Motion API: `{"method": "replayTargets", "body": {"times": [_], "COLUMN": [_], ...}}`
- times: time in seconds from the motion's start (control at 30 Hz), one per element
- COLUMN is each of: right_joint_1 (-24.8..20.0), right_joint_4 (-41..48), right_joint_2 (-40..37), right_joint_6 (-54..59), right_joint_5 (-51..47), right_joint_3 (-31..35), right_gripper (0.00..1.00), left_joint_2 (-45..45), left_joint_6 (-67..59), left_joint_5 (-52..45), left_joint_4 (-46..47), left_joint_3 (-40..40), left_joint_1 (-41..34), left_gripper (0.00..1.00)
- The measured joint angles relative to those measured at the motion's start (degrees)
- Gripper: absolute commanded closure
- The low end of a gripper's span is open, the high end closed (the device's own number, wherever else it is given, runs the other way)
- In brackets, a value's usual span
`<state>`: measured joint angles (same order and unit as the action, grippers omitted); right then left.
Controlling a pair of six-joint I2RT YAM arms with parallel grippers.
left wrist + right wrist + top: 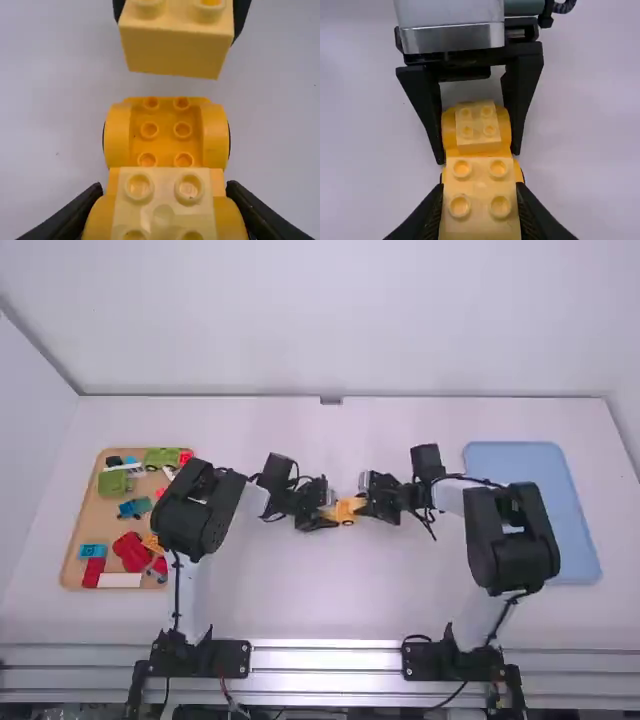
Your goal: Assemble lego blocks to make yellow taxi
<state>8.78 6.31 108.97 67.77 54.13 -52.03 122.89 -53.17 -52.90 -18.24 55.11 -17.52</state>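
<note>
One pale-yellow studded plastic block [164, 212] on yellow wheeled chassis [166, 142], clamped at table [340, 590] centre by left gripper [478, 157]; second pale-yellow block [175, 50], pinched by right gripper [480, 186]. Next, apparently: align over bare studs [150, 130], press.

- Robot arms [200, 585]: two.
- Grippers: two, the left gripper [329, 513] and the right gripper [364, 502].
- Table [330, 615]: one.
- Trays: two, one tan tray [88, 515] and one blue tray [578, 530].
- Yellow car base [166, 137]: one.
- Rounded wheel covers [117, 137] on it: four.
- Bare studs [182, 130] between the covers: six.
- Pale yellow blocks: two, one fixed block [477, 122] on the base and one held block [480, 190], four studs each.
- Flat white block [120, 581] at the tan tray's near edge: one.
- Other tray pieces [133, 552]: several, too crowded to count.
</note>
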Motion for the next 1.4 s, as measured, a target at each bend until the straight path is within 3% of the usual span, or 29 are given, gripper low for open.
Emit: {"method": "replayTargets", "body": {"times": [0.4, 0.77, 1.4], "right_joint_1": [4.48, 4.61, 4.61], "right_joint_4": [-2.21, -2.82, -1.64], "right_joint_2": [5.33, 5.35, 5.35], "right_joint_6": [-0.33, -0.35, -0.96], "right_joint_5": [-0.55, -1.16, -1.84], "right_joint_3": [-1.33, -1.38, -1.81], "right_gripper": [0.88, 0.89, 0.87], "left_joint_2": [0.0, -0.17, -0.28], "left_joint_6": [-0.92, -4.0, -3.48], "left_joint_5": [-0.87, -1.36, -1.95], "left_joint_4": [1.49, 5.31, 3.61], "left_joint_3": [0.0, 0.76, 0.0], "left_joint_1": [0.02, 0.11, -0.09], "left_gripper": [0.71, 0.78, 0.74]}}
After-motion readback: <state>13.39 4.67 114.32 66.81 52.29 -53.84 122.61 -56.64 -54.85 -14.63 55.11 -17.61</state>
